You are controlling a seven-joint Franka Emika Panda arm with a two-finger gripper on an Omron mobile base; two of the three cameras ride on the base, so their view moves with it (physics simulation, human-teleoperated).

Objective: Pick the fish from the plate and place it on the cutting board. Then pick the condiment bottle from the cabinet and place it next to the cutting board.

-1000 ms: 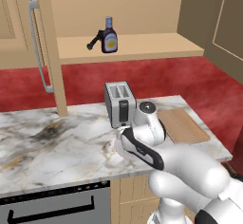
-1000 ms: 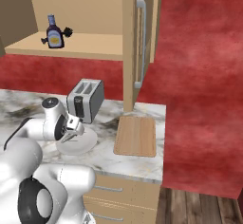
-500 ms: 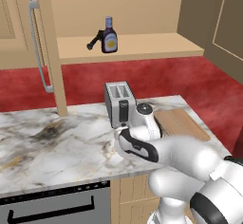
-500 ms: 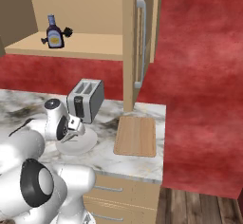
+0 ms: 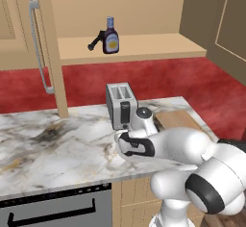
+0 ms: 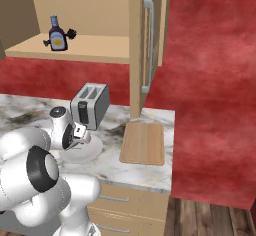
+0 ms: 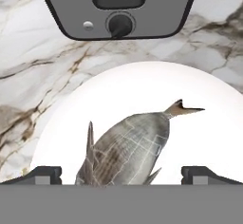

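Step in hand: the first one, picking up the fish (image 7: 129, 147). I am poised over it and have not gripped it yet.
My pincer: spread wide, my pincer (image 7: 122, 174) hangs just above the fish with one fingertip (image 7: 40, 173) on each side of its body, nothing between them pinched.
Fish: lies on the plate (image 7: 142, 88), tail pointing toward the toaster (image 6: 90, 105), body slanted across the line between my tips.
Plate: sits on the worktop (image 5: 57, 144) toward its front edge, just in front of the toaster and mostly hidden under my wrist in the base views (image 6: 87, 152).
Cutting board: the cutting board (image 6: 143, 142) lies bare near the worktop's right end, a little apart from the plate.
Condiment bottle: the condiment bottle (image 5: 111, 36) stands upright on the shelf of the cabinet (image 5: 134, 45), beside a small black tool (image 5: 95, 42), untouched.
Next move, as I judge it: lower straight down until my tips bracket the thickest part of the body, then close gently; the fish looks slim and slick, so a grip too near the tail could let it slip.
After that: lift clear of the plate rim and carry it right to the board.
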